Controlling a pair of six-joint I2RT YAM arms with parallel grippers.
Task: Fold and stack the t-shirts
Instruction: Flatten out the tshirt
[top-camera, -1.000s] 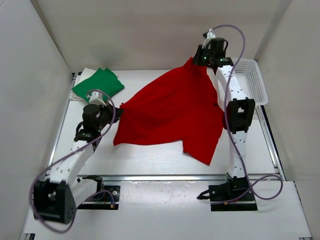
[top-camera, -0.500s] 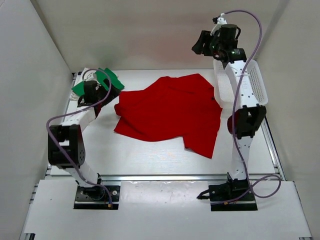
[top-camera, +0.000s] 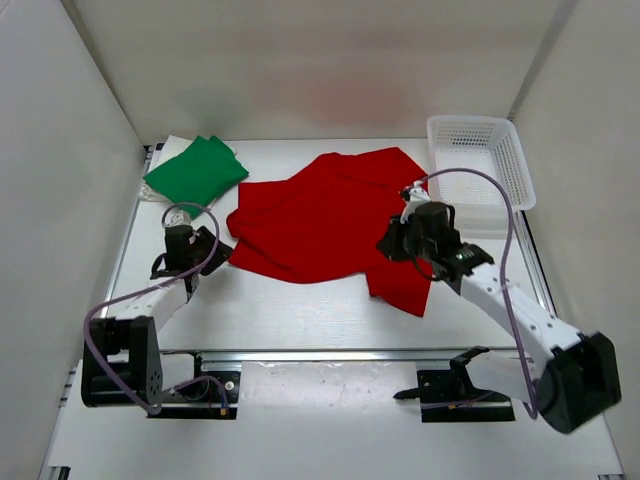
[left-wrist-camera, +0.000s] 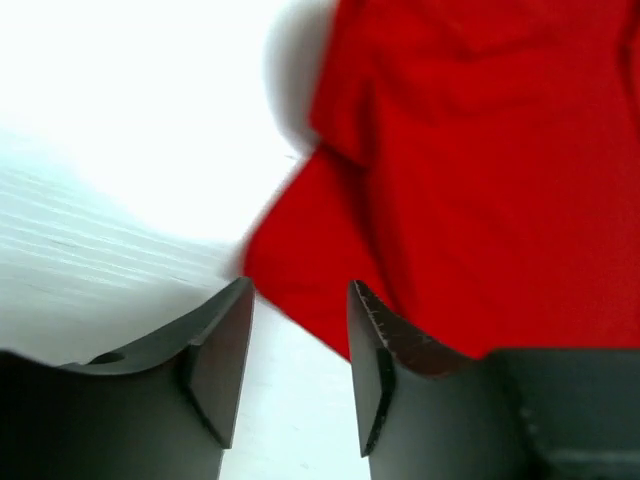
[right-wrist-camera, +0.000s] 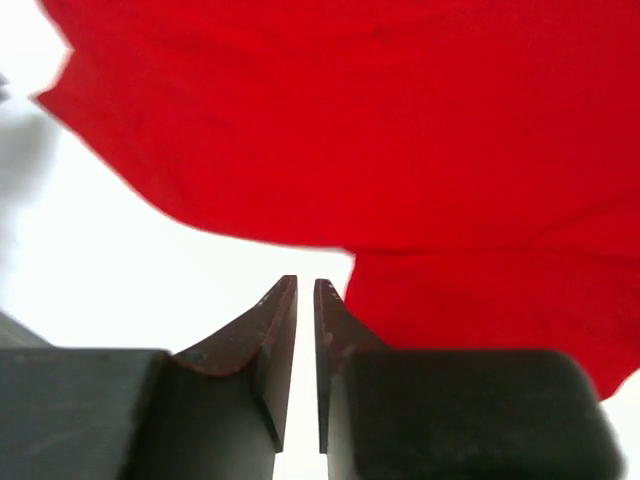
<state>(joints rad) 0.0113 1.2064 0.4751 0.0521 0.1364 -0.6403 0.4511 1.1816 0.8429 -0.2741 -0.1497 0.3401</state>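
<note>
A red t-shirt (top-camera: 330, 215) is seen spread and rumpled across the middle of the table (top-camera: 300, 315). A folded green t-shirt (top-camera: 197, 170) is laid at the far left corner, and a white mesh basket (top-camera: 517, 165) at the far right corner. The left gripper (top-camera: 210, 248) is held just beside the red cloth's left edge, the right gripper (top-camera: 390, 242) over its right part.

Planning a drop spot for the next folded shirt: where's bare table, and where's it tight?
Widest bare table: the near strip between the red shirt hem and the front rail. Smaller patch at the far edge between the green shirt and red shirt. Crowded: centre, and right side by the basket and right arm.
</note>
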